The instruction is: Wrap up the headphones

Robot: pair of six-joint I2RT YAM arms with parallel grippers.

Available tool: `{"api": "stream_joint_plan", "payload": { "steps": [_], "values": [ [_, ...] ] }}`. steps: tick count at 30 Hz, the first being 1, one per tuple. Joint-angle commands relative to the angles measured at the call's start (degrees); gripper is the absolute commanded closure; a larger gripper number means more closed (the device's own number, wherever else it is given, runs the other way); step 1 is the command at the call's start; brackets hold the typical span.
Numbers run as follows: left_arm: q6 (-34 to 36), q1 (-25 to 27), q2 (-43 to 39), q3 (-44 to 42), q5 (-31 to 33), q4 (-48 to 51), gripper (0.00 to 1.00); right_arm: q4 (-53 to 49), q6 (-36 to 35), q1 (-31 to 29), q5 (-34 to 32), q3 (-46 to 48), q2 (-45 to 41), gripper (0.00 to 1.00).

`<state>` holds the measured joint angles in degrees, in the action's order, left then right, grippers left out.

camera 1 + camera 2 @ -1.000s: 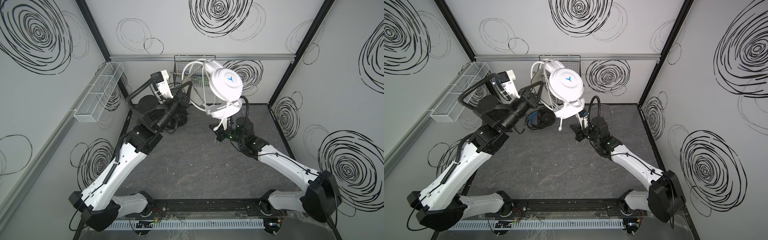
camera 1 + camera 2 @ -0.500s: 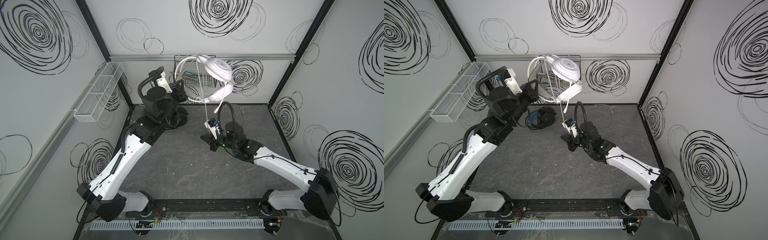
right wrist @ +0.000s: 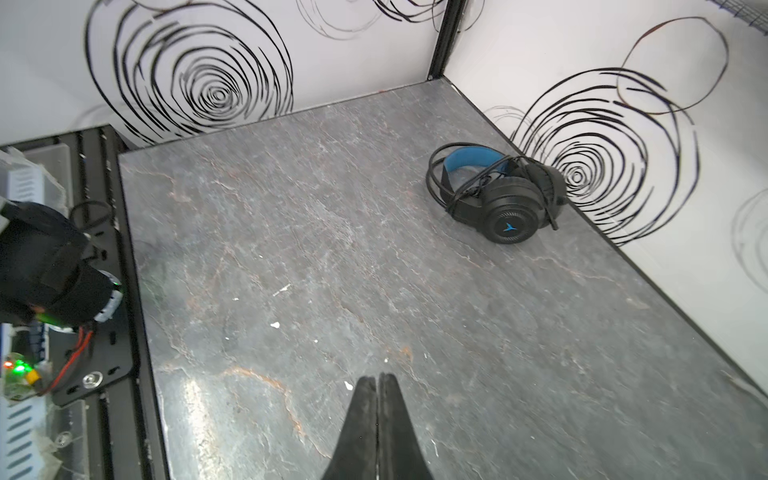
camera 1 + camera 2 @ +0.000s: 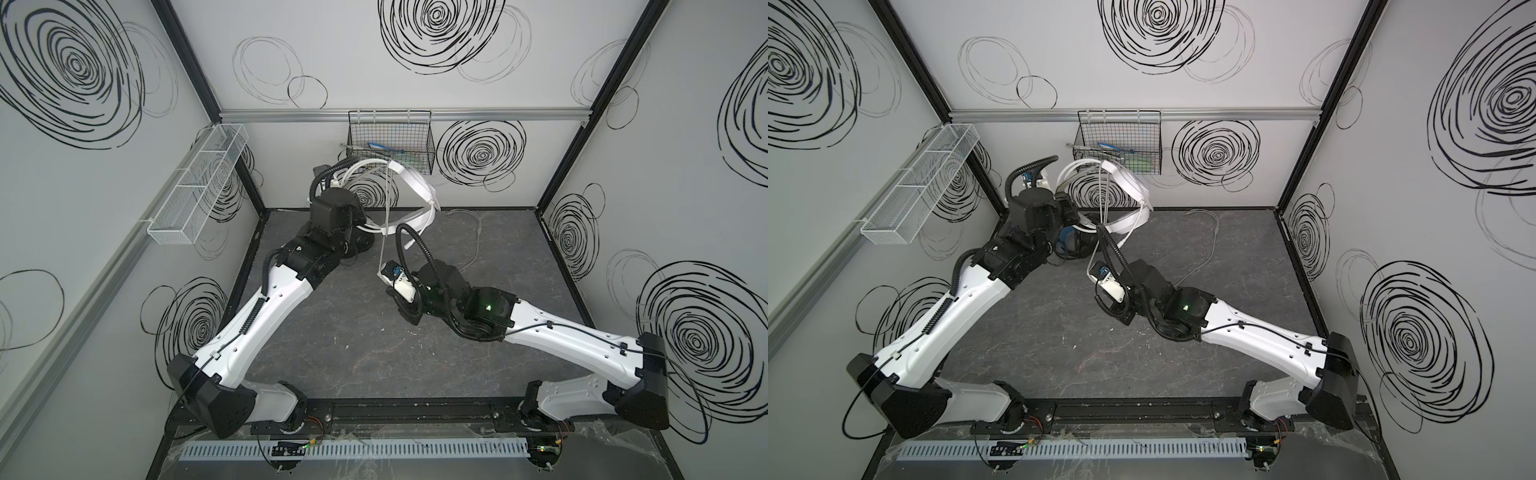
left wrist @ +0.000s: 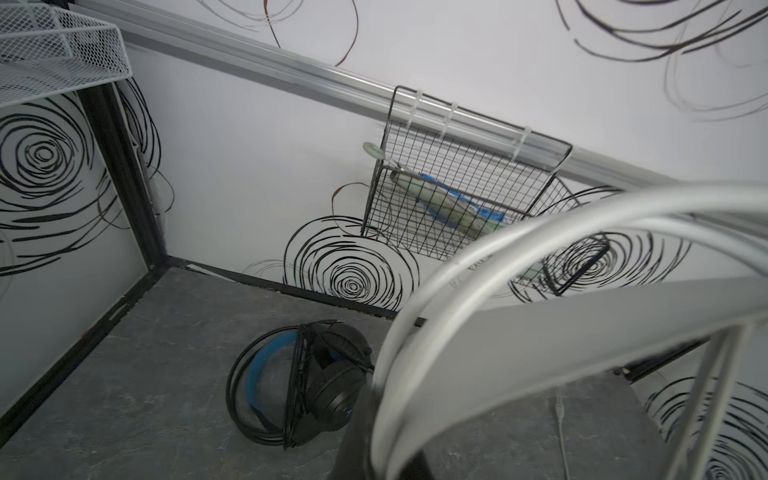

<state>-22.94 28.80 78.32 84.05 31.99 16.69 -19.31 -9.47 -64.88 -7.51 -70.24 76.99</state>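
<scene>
The white headphones (image 4: 417,189) (image 4: 1133,187) hang edge-on in the air near the back wall. My left gripper (image 5: 376,399) is shut on their band (image 5: 540,332). Two strands of white cable (image 4: 384,232) run from the band down to beside my right wrist, and the rest trails over the table (image 4: 1214,241). My right gripper (image 3: 378,376) is shut well above the table middle. No cable shows between its fingertips. The black headphones (image 3: 507,208) (image 5: 328,395) (image 4: 1069,245), with blue padding and their cable wound round them, lie at the back left, partly behind my left arm.
A black wire basket (image 4: 390,141) holding a few items hangs on the back wall, just above the white headset. A white mesh tray (image 4: 199,178) is fixed to the left wall. The black base rail (image 4: 407,415) runs along the table's front edge.
The left arm pulled the white headset down and back toward the rear wall, turning it edge-on. My right gripper moved toward the table front, away from the headset, and the cable stretched out.
</scene>
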Motion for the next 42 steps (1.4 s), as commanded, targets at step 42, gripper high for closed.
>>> {"api": "stream_joint_plan", "payload": {
  "steps": [42],
  "values": [
    [22.9, -0.6, -11.0, -18.7, -22.0, -9.4, 1.00, 7.8, -31.9, 13.3, -26.5, -14.0, -1.4, 0.86]
  ]
}}
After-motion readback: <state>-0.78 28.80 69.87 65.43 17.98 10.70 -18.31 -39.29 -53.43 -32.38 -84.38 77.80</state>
